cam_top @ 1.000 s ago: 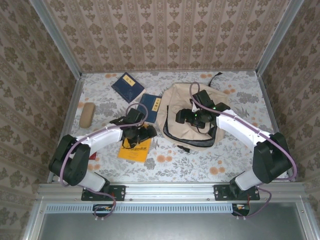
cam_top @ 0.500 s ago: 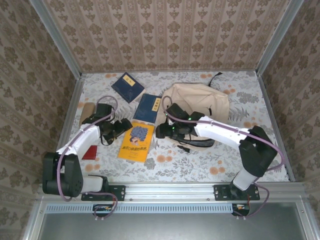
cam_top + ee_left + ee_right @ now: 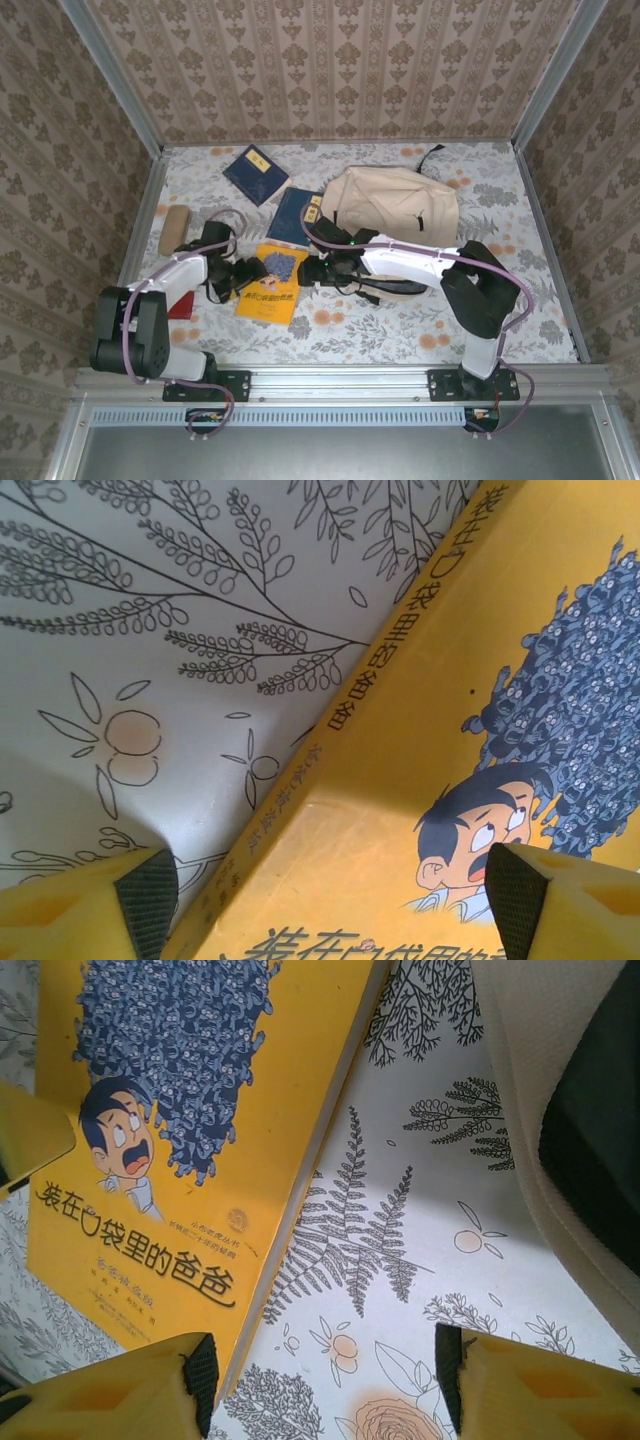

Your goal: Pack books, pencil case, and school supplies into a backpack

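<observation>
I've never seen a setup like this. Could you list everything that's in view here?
yellow book: one visible, bright yellow with a cartoon cover, flat at front centre.
navy books: two, dark navy, one far left of centre, one beside the backpack.
pencil case: one, tan, left edge.
backpack: one, beige, right of centre.
red flat item: one, by the left arm; unclear what it is.
table: one, white floral cover.
left arm, right arm: white and black.
left fingers: yellow, open, straddling the yellow book's spine.
right fingers: yellow, open, straddling its opposite edge.
</observation>
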You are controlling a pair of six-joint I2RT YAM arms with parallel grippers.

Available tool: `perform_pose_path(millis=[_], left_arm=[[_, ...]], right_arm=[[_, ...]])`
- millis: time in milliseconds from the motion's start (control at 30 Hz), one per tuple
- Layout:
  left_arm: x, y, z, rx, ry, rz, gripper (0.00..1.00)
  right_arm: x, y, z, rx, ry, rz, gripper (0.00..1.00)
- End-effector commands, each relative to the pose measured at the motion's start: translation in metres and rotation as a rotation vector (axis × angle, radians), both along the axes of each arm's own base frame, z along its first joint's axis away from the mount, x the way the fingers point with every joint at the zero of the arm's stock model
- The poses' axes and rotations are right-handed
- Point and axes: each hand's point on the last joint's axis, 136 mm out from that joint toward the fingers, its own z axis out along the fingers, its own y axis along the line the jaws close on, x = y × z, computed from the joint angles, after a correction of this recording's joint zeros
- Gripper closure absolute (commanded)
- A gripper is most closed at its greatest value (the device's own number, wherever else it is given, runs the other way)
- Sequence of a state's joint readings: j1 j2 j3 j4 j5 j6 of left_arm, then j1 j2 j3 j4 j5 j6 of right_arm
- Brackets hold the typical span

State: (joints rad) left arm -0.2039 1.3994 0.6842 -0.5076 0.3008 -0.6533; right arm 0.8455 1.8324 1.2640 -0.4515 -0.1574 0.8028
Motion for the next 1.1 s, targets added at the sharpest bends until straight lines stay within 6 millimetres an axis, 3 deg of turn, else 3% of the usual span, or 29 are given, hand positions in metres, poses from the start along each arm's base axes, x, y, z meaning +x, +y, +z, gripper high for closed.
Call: perform_pose_path(millis=[0,167,367,567,700,933,1067], left_arm=[[-0.009,-0.014,-0.003,-0.034,-0.001,-0.056,0.23],[-0.021,-0.035,0.001,-0.05,-0.014,-0.12,0.36],[-0.034,-0.048,0.002,-0.072,-0.02,-0.145,0.45],[-0.037,-0.052,0.003,-0.105,-0.02,-0.13,0.46],[-0.035,-0.065,0.008,-0.185,-0.028,-0.147,0.41],[-0.022,-0.092,0.036,-0.362,-0.095,-0.183,0.39],[-0.017,-0.105,0.066,-0.5,-0.15,-0.192,0.39]], right_arm=[[0.003,0.005,-0.002,-0.011,0.007,-0.008,0.42],[0.003,0.005,-0.012,-0.05,0.029,0.014,0.51],[0.003,0.005,-0.027,-0.089,0.05,0.029,0.53],[-0.005,-0.005,-0.048,-0.154,0.095,0.04,0.6],[-0.01,-0.013,-0.062,-0.19,0.117,0.04,0.66],[-0.018,-0.018,-0.083,-0.209,0.164,0.044,0.71],[-0.02,-0.018,-0.086,-0.209,0.171,0.046,0.72]])
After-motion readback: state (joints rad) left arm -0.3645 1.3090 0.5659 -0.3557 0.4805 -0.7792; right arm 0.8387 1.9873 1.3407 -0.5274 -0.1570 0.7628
